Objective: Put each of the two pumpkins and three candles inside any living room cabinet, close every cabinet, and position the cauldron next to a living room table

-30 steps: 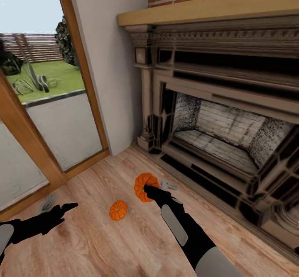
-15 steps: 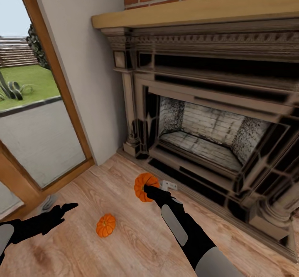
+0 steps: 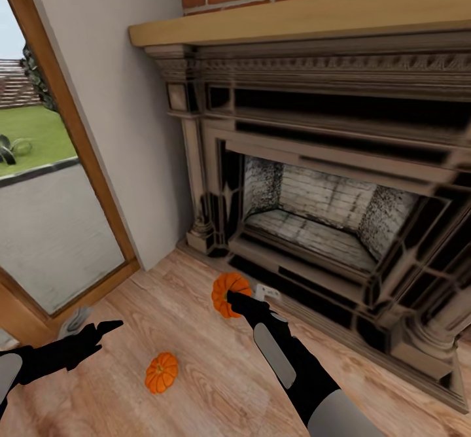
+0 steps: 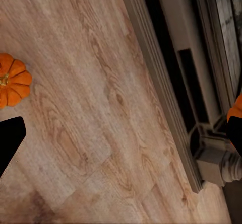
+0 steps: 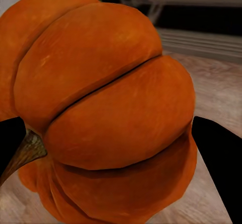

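Gripping a ribbed orange pumpkin (image 3: 227, 293) between its black fingers, the right gripper (image 3: 230, 298) is holding it above the wood-plank floor (image 3: 196, 306), stem sideways. A second pumpkin (image 3: 161, 372) is sitting stem-up near the open, empty left gripper (image 3: 108, 327), before a carved fireplace (image 3: 327, 182).
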Controlling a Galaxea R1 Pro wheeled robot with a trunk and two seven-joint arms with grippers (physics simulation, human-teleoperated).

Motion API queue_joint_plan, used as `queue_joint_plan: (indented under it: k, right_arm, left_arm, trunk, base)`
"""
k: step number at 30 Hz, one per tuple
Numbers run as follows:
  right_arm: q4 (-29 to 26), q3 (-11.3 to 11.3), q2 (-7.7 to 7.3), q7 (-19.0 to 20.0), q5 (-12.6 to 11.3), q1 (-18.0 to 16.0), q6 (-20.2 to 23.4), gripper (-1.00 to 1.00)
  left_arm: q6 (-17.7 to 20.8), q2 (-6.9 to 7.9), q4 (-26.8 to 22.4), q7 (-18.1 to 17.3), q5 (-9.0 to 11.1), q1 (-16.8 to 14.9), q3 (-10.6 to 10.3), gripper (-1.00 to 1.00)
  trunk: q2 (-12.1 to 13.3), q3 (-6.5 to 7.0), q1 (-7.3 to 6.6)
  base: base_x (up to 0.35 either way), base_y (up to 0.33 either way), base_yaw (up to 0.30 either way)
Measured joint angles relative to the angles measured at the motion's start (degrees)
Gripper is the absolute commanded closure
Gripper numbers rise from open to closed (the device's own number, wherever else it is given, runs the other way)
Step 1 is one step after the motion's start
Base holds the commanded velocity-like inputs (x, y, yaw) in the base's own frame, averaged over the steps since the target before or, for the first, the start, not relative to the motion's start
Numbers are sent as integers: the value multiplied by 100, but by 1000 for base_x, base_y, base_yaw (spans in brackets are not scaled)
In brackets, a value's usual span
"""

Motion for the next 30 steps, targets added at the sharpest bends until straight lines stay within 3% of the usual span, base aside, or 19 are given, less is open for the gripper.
queue_joint_plan:
  k: [12,30]
  right_arm:
    - [1,1,0,1,-11,2,-10,100]
    - [8,1,0,-4,14,1,-171,100]
  left_arm:
    - [0,1,-2,0,-5,0,0,-100]
    - [-6,0,-14,-5,10,0,0,-100]
  trunk:
    - [0,0,0]
    - [0,0,2]
  base:
    - [255,136,-69]
    - [40,66,-3]
